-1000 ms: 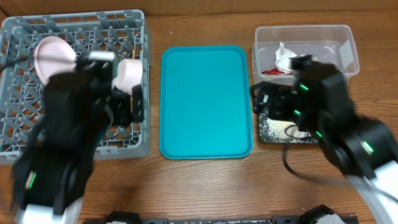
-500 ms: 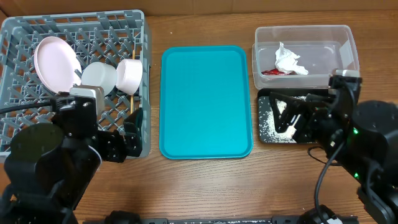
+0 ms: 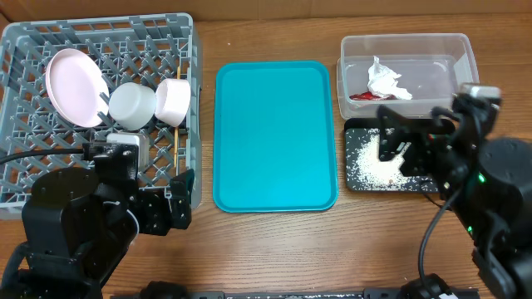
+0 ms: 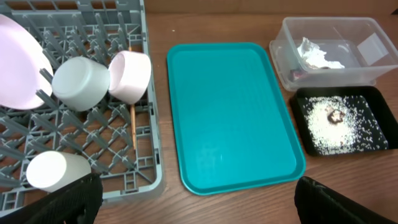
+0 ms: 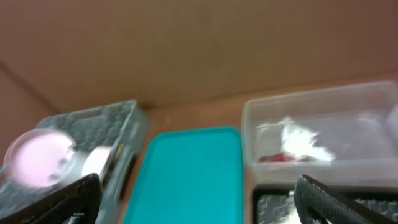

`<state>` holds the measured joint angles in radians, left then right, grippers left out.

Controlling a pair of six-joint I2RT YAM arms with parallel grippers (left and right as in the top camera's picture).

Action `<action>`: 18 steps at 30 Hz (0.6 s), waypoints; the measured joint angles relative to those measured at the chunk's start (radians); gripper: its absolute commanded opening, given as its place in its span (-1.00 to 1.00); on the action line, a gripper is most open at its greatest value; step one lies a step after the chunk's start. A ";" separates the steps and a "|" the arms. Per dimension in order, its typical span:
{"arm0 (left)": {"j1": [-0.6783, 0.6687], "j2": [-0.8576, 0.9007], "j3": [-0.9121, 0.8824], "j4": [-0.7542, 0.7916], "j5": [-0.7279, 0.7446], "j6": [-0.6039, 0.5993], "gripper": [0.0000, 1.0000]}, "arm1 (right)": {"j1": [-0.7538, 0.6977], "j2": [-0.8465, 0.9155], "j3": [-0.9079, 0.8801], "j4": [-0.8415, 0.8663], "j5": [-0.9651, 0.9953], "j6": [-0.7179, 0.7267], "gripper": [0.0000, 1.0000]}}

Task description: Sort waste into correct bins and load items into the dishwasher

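Left gripper (image 3: 166,208) fingers wide apart, empty — at dish rack (image 3: 33,37) corner; right gripper (image 3: 397,143) likewise, over black tray (image 3: 356,131).

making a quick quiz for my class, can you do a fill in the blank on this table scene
The napkin lies in the ___ tub.
The rice grains lie in the ___ tray.
The plate leans in the ___ rack.
The large middle tray is ___.
Missing words: clear; black; grey; teal.
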<state>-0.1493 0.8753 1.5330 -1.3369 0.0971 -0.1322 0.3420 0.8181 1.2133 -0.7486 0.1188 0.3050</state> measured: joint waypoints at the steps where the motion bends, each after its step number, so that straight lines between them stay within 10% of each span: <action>1: 0.000 0.000 -0.001 -0.003 0.001 0.000 0.99 | -0.031 -0.038 -0.068 0.070 -0.001 -0.013 1.00; 9: 0.000 0.000 -0.001 -0.003 0.001 0.000 1.00 | -0.277 -0.305 -0.631 0.487 -0.123 -0.053 0.99; 18: 0.000 -0.001 -0.001 -0.003 0.001 0.000 1.00 | -0.349 -0.665 -0.982 0.539 -0.190 -0.063 1.00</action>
<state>-0.1493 0.8745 1.5318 -1.3403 0.0982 -0.1322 -0.0071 0.1535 0.2314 -0.2100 -0.0708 0.2424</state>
